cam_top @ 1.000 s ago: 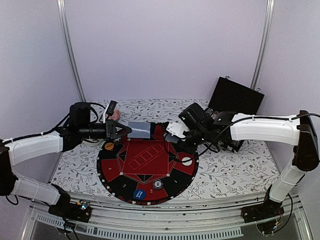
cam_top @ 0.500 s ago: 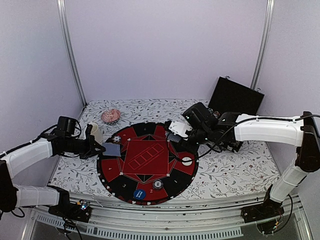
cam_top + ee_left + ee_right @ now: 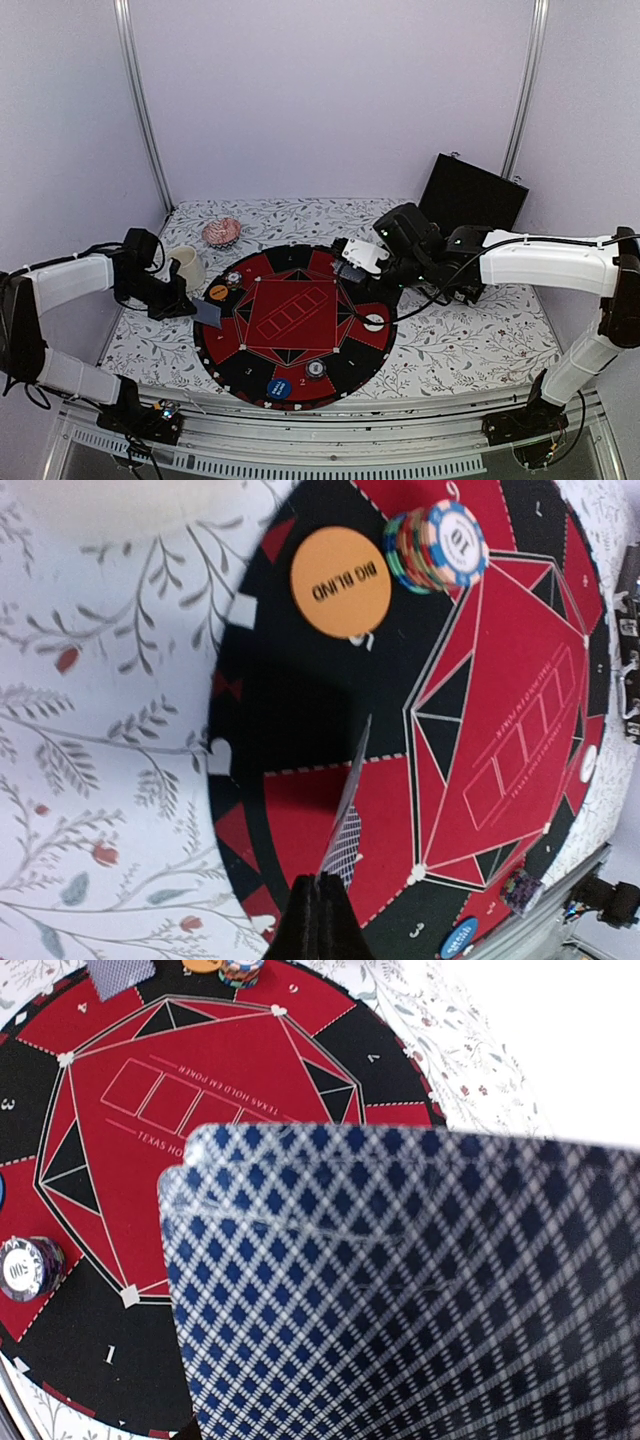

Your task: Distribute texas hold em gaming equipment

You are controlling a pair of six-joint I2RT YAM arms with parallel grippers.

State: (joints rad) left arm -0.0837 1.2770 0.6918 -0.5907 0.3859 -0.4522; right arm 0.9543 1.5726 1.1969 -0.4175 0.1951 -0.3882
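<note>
A flower-patterned desk (image 3: pixel 460 345) carries a round red and black poker mat (image 3: pixel 290 325) at the centre of the overhead frame. There are three containers. A white cup (image 3: pixel 187 265) stands just off the mat's upper left edge. A pink bowl (image 3: pixel 221 231) sits further up and right, and their contents cannot be made out. A black case (image 3: pixel 470 198) stands open at the upper right, its inside hidden behind the right arm. On the mat lie three discs: an orange disc (image 3: pixel 218 293) marked BIG BLIND at the left, a white disc (image 3: pixel 373 322) at the right and a blue disc (image 3: pixel 280 388) at the bottom. There are two piles of striped chips: the upper chip stack (image 3: pixel 233 278) beside the orange disc and the lower chip stack (image 3: pixel 315 369) near the bottom. The left end effector (image 3: pixel 196 304) is clamped tight on a single card (image 3: pixel 211 313) over the mat's left edge. The right end effector (image 3: pixel 372 263) grips a pack of cards (image 3: pixel 356 252) above the mat's upper right. The pack's diamond-patterned backs (image 3: pixel 400 1290) fill the right wrist view, where the jaws themselves stay hidden.
</note>
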